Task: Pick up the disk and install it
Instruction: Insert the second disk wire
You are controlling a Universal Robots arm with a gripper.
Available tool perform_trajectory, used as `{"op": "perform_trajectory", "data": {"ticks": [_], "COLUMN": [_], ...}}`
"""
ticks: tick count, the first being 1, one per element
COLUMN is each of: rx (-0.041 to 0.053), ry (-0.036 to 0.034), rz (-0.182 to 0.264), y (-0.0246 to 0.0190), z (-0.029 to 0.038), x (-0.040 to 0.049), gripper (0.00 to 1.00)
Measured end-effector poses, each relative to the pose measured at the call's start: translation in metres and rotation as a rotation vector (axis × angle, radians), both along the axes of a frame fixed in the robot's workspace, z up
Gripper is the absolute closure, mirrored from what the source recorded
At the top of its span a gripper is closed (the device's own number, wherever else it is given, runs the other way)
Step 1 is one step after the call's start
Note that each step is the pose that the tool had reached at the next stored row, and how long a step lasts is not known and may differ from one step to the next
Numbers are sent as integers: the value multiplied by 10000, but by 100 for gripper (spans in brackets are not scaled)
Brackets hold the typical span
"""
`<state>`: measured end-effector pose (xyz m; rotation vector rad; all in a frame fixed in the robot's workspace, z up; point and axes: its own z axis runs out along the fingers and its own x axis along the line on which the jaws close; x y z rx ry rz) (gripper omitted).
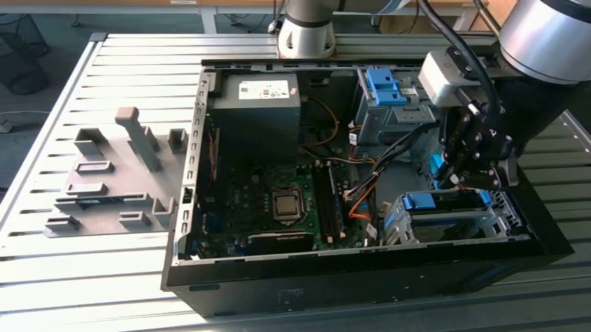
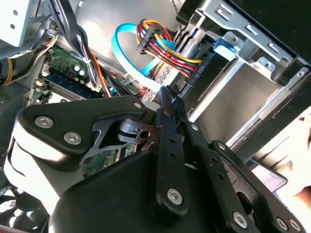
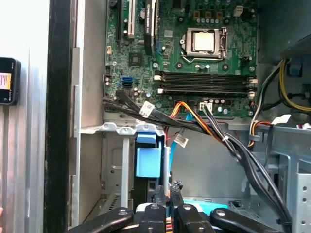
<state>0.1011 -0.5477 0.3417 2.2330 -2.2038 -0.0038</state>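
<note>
Daylight falls evenly over the slatted table [image 1: 111, 277] in the exterior view, giving its metal a pale sheen, while the open computer case [image 1: 369, 283] holds deep shadow inside. The silver arm segment [image 1: 554, 31] at the upper corner looks soft, probably out of focus. In the second wrist view the gripper [image 2: 167, 94] sits close and dark, and the lower corner by the case wall burns out white. The first wrist view shows the motherboard [image 3: 194, 58] crisply lit, with an overexposed pale strip along one edge.

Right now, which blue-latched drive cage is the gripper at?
The gripper hangs over the drive cage at the case's front corner, the lower one in the exterior view. The other cage sits farther back, near the arm's base.
</note>
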Motion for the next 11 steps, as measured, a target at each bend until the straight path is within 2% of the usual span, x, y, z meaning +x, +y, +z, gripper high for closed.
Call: {"op": "perform_trajectory", "data": {"ticks": [2,5,9,11], "rx": [1,2,12,45], "ry": [50,53,58,64], "rz": [0,-12,-74,-86], "y": [-2,-15,-58,-73], "z": [-6,-23,-42,-45], "x": [29,30,31,33], "gripper": [84,84,84,84]}}
